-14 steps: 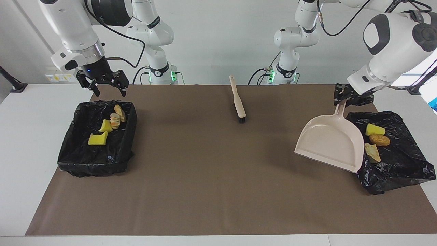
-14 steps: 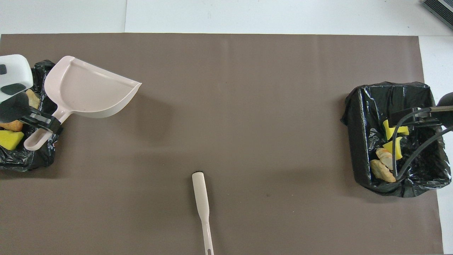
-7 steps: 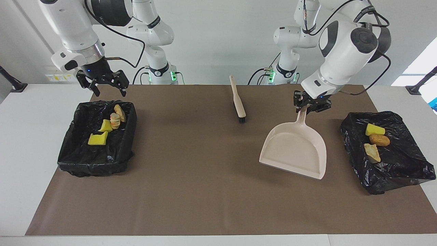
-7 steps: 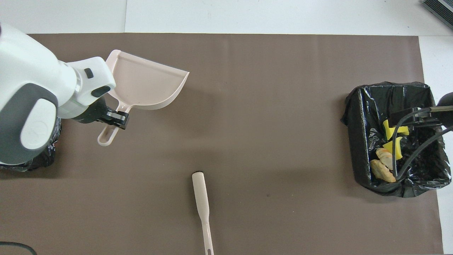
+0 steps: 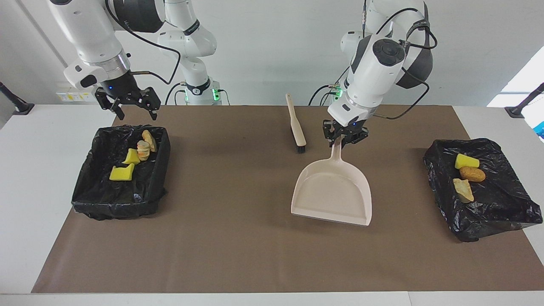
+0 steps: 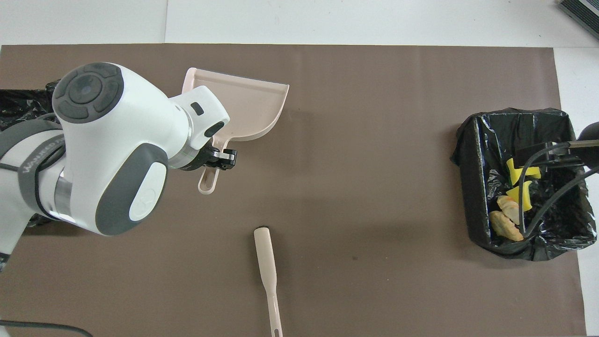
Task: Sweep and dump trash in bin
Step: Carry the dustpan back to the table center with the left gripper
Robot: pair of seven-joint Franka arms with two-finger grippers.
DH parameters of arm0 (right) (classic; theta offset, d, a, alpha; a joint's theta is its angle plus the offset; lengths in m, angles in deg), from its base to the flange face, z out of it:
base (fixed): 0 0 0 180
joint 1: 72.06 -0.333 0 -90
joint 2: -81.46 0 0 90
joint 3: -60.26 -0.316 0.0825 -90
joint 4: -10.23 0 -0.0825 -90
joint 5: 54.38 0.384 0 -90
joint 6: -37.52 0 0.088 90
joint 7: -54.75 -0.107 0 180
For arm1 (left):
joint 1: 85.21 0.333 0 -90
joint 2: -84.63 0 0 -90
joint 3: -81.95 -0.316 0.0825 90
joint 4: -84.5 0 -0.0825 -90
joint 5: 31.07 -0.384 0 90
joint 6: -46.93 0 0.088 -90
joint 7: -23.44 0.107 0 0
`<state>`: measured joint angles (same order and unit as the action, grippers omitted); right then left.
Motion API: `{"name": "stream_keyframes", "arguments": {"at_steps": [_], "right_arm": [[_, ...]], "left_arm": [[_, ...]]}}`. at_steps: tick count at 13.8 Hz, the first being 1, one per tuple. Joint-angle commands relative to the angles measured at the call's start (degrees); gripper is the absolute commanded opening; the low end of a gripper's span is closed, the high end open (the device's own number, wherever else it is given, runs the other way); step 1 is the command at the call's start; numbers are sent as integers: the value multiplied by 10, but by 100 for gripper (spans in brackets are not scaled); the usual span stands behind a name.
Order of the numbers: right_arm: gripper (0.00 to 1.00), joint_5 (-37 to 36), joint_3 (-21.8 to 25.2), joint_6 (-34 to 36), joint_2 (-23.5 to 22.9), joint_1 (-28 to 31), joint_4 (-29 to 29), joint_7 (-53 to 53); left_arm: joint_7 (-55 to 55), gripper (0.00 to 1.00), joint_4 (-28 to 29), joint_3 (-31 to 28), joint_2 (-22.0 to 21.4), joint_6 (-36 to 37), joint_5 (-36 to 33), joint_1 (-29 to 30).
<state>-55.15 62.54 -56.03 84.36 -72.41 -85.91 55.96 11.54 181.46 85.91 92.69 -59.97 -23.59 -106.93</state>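
My left gripper (image 5: 342, 139) (image 6: 217, 163) is shut on the handle of the beige dustpan (image 5: 333, 191) (image 6: 243, 107). It holds the empty pan over the mat, near the middle and toward the left arm's end. The trash lies in two black-lined bins. Three scraps, among them a yellow sponge piece (image 5: 466, 161), are in the bin (image 5: 501, 208) at the left arm's end. Several scraps (image 5: 122, 173) (image 6: 514, 194) are in the bin (image 5: 119, 208) (image 6: 472, 187) at the right arm's end. My right gripper (image 5: 132, 108) waits open high over that bin.
The beige brush (image 5: 296, 125) (image 6: 266, 267) lies on the brown mat (image 5: 233, 238) near the robots, bristles pointing away from them, close beside the dustpan's handle. In the overhead view my left arm covers most of the bin at its end.
My left arm has swung the dustpan away from the bin at its end toward the middle of the mat, close to the brush. The right arm has stayed still.
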Motion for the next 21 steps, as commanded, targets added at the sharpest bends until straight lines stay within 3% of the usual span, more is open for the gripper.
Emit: {"name": "stream_keyframes", "arguments": {"at_steps": [1, 21], "right_arm": [[100, 10, -1, 1, 3, 2, -5, -11], [100, 10, -1, 1, 3, 2, -5, -11]], "left_arm": [[-22, 0, 9, -12, 5, -32, 13, -21], [12, 0, 110, -12, -4, -101, 14, -64]]}}
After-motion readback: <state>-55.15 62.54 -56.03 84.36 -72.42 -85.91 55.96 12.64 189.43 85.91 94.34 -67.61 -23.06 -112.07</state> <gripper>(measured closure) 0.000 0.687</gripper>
